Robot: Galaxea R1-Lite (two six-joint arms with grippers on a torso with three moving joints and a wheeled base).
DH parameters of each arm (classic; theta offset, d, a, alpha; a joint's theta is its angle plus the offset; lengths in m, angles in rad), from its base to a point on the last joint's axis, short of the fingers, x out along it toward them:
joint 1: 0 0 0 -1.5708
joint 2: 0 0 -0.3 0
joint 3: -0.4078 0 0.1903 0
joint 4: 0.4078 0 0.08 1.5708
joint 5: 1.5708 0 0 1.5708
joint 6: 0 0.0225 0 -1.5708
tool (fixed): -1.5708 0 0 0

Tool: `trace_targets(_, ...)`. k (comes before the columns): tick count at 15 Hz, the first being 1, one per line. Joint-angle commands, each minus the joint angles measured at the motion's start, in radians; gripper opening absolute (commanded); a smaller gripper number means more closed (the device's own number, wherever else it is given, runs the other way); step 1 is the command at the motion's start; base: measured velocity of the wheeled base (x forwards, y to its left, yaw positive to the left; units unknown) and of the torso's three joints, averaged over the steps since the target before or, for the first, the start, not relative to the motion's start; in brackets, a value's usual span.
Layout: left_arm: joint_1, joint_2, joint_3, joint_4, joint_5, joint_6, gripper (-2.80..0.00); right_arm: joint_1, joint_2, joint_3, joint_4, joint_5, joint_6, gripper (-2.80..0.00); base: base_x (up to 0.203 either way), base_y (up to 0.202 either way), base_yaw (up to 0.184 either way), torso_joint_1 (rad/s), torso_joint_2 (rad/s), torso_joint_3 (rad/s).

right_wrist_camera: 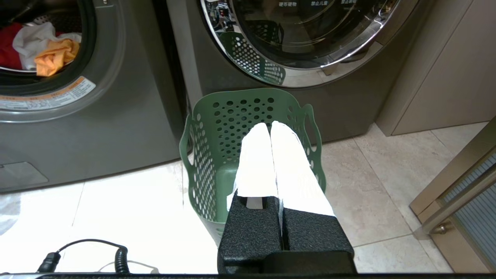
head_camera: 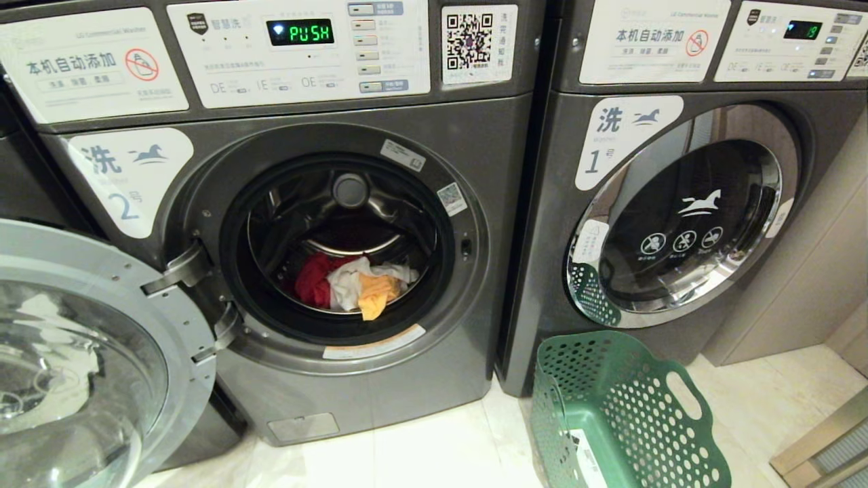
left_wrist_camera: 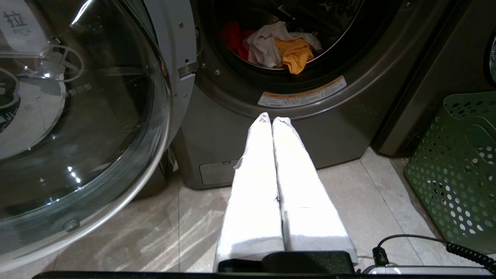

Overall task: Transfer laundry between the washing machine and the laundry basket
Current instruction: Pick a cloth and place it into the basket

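Laundry: the laundry (head_camera: 352,285) lies in a small heap at the bottom front of the drum, the red-pink piece (head_camera: 313,278) on the left, the white one (head_camera: 346,281) in the middle, the yellow-orange one (head_camera: 374,295) hanging toward the door opening.
Washing machine: the washing machine (head_camera: 380,379) is dark grey and bears a white label with the numeral 2 (head_camera: 125,177); its display (head_camera: 300,32) reads PUSH in green.
Door: the round glass door (head_camera: 81,352) stands swung wide open to the left on its hinge.
Laundry basket: the laundry basket (head_camera: 614,413), green with round holes, stands on the pale tiled floor (head_camera: 441,447) just in front of the neighbouring machine (head_camera: 678,203), whose chrome-rimmed door is closed.
Left hand: the left hand (left_wrist_camera: 270,118) has its white-wrapped fingers pressed together, holding nothing, low before the open machine's front panel.
Right hand: the right hand (right_wrist_camera: 270,124) is likewise closed and empty, poised over the basket's open top.
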Motion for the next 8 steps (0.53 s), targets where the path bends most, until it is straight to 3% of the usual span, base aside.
trace_targets(1, 0.001, -0.001, -0.001, 0.001, 0.000, 0.001, -2.80, 0.000, 0.000, 0.000, 0.000, 0.000, 0.000, -2.80, 0.000, 0.000, 0.000, 0.000, 0.00, 0.000)
trace_targets(8, 0.001, -0.001, -0.001, 0.001, 0.000, 0.001, -2.80, 0.000, 0.000, 0.000, 0.000, 0.000, 0.000, -2.80, 0.000, 0.000, 0.000, 0.000, 0.00, 0.000)
